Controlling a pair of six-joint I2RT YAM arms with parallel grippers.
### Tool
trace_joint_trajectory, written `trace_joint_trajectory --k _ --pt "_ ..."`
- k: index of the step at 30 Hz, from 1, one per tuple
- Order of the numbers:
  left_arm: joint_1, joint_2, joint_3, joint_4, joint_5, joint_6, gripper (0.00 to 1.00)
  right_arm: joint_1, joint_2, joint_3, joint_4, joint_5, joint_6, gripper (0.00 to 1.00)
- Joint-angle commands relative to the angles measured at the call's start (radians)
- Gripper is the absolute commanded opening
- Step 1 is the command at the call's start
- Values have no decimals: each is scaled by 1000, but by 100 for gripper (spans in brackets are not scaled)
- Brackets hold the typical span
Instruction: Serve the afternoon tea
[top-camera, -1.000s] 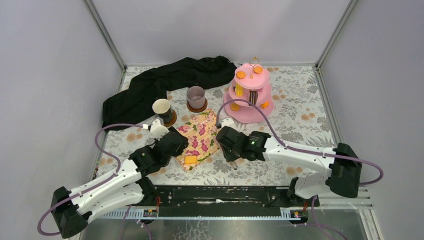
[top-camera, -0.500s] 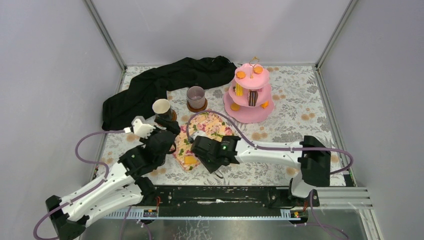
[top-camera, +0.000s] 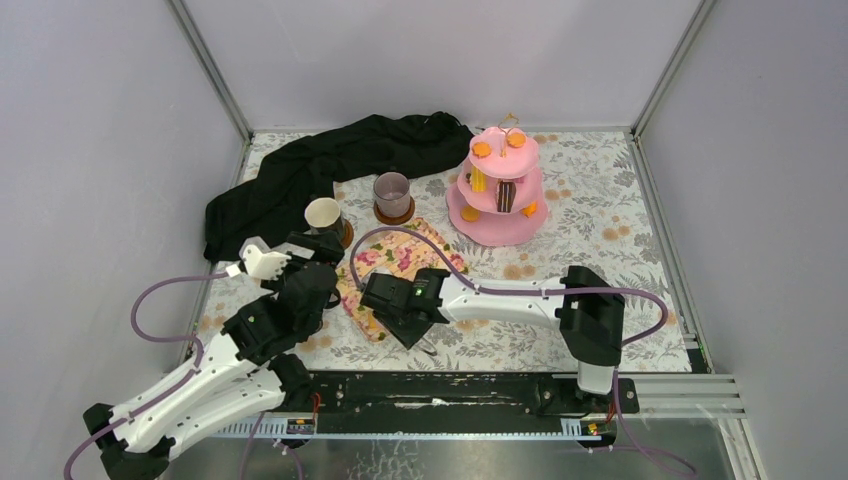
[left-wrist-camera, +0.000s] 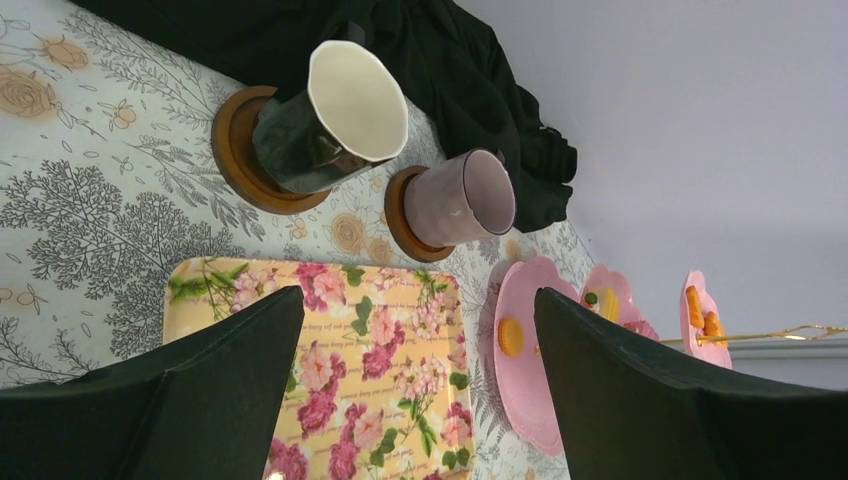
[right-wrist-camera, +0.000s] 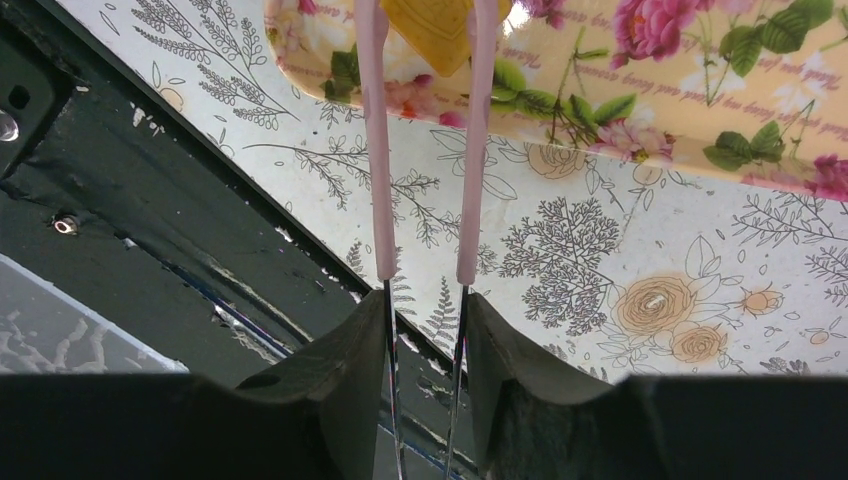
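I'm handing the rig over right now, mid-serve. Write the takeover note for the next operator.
Left gripper: open, empty, above the floral tray.
Right gripper: shut on tongs, with the tips either side of the yellow cake on the tray; contact unclear.
Cream-lined dark mug and mauve-grey mug: on coasters beyond the tray.
Done: one cake on the tray.
Left: the other cakes sit on the pink tiered stand; likely the mugs too.
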Motion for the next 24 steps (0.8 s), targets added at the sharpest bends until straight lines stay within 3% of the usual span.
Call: trace_joint_trajectory --k 1,24 --pt "-7 -15 35 -8 -94 -19 93 9 6 64 -51 -20 -37 40" --pt "-7 -57 13 25 -125 -7 95 8 107 142 -99 12 -98 45"
